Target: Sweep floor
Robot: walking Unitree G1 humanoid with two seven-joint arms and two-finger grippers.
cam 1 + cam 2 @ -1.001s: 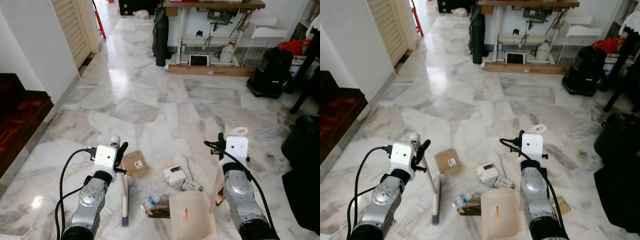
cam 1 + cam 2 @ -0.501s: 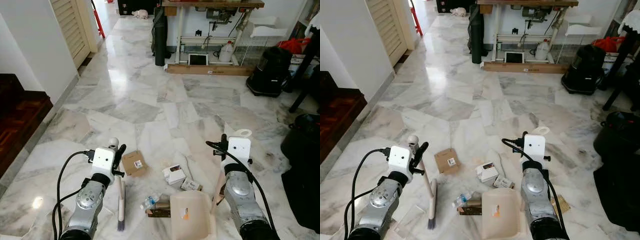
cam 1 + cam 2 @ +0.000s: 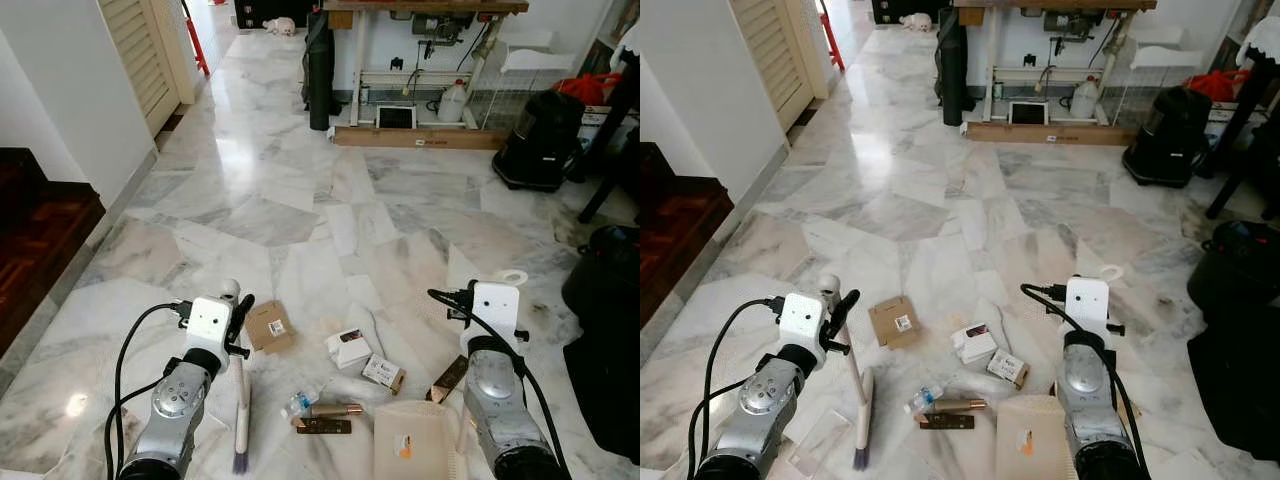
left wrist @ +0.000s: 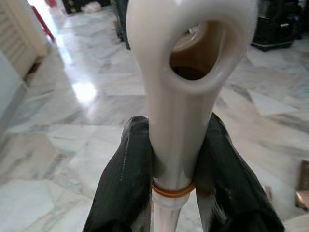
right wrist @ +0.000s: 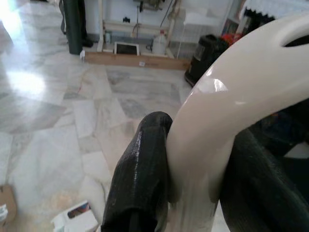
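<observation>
My left gripper (image 3: 238,318) is shut on the cream handle (image 4: 183,96) of a hand brush (image 3: 240,420), whose bristles rest on the marble floor by my left arm. My right gripper (image 3: 1055,293) is shut on the cream dustpan handle (image 5: 217,121); the beige dustpan (image 3: 413,450) sits flat on the floor at the lower right. Between them lies litter: a brown cardboard box (image 3: 268,326), a white carton (image 3: 348,347), a small box (image 3: 382,372), a plastic bottle (image 3: 300,403), a gold tube (image 3: 335,410) and a dark strip (image 3: 322,427).
A dark wooden step (image 3: 40,230) lies to the left past a white wall. Far ahead stand a workbench (image 3: 420,10), a black roll (image 3: 320,70) and a black bag (image 3: 540,140). Another black object (image 3: 605,330) crowds the right side. A brown scrap (image 3: 447,378) lies by the dustpan.
The dustpan has slid right and back towards me, away from the litter, uncovering the tube and dark strip. The brush has drawn back a little to the left.
</observation>
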